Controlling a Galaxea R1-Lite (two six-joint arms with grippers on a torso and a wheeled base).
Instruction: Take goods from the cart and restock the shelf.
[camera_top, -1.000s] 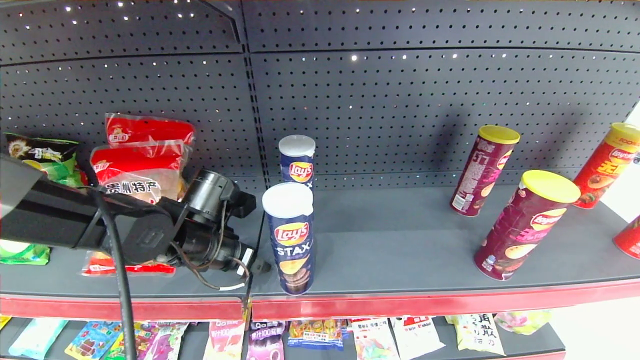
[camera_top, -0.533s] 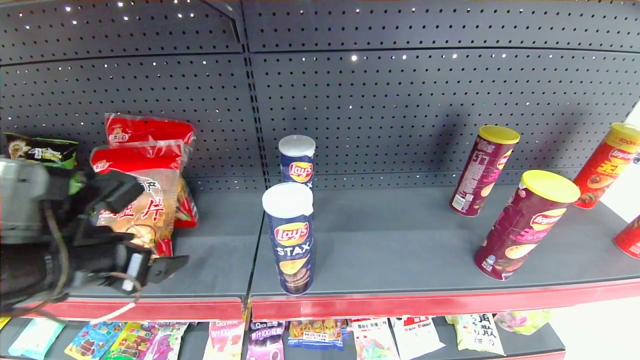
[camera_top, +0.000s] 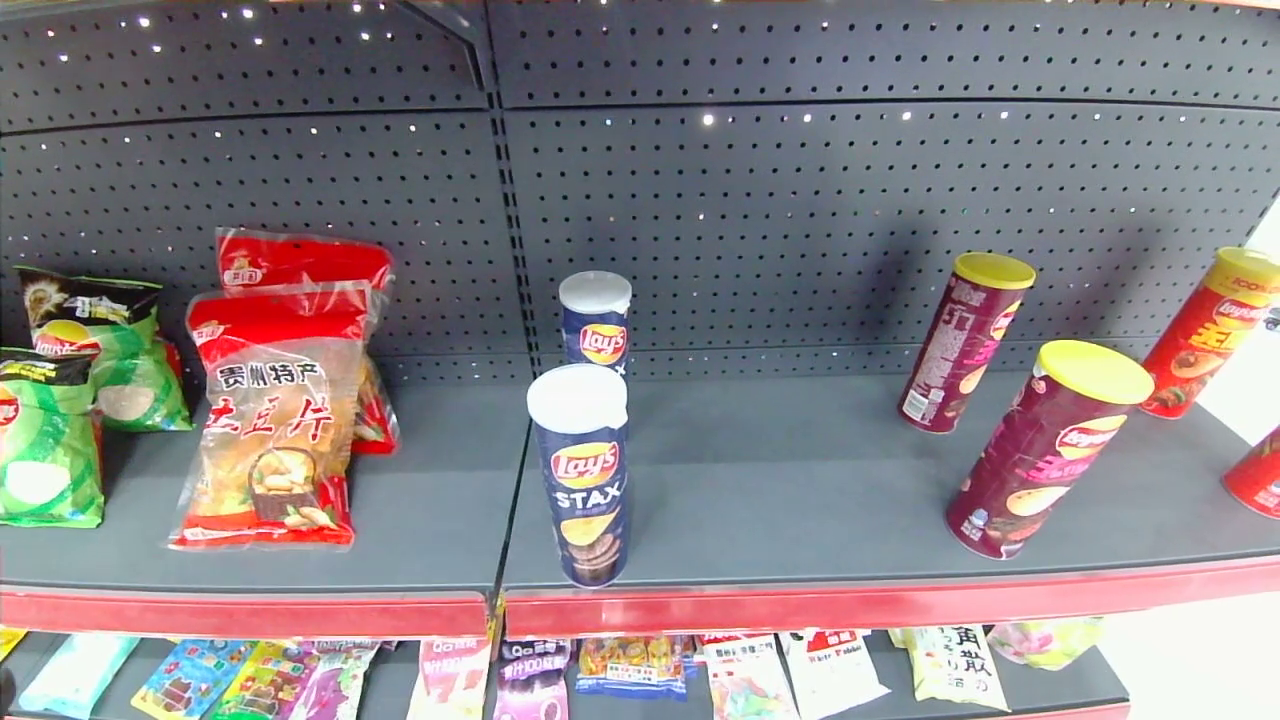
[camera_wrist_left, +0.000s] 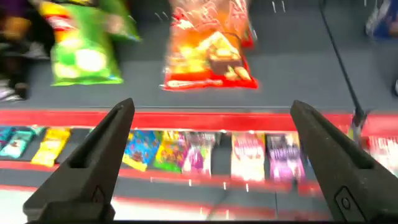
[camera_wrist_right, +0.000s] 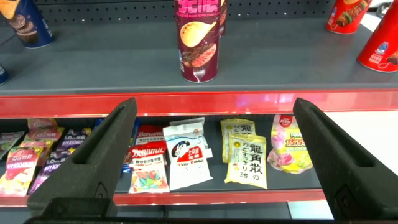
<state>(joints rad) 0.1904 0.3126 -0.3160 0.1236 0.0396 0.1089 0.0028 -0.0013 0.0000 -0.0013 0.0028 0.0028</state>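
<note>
Left end effector and right end effector, both spread wide and empty, face the shelf's red front edge. On the shelf, a red bag stands left of a blue can. A maroon can stands well to the right.

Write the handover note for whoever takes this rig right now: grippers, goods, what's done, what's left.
Left gripper: open, empty, facing the shelf edge below the front red bag.
Right gripper: open, empty, facing the shelf edge near the maroon cans.
Goods: the front red bag stands on the shelf's left bay with another red bag behind it and green bags further left. Two blue cans stand in the middle, one behind the other.
Done: the front red bag is on the shelf, nothing gripping it.
Left: probably fetch the next item from the cart. There is bare shelf between the blue and maroon cans.
</note>
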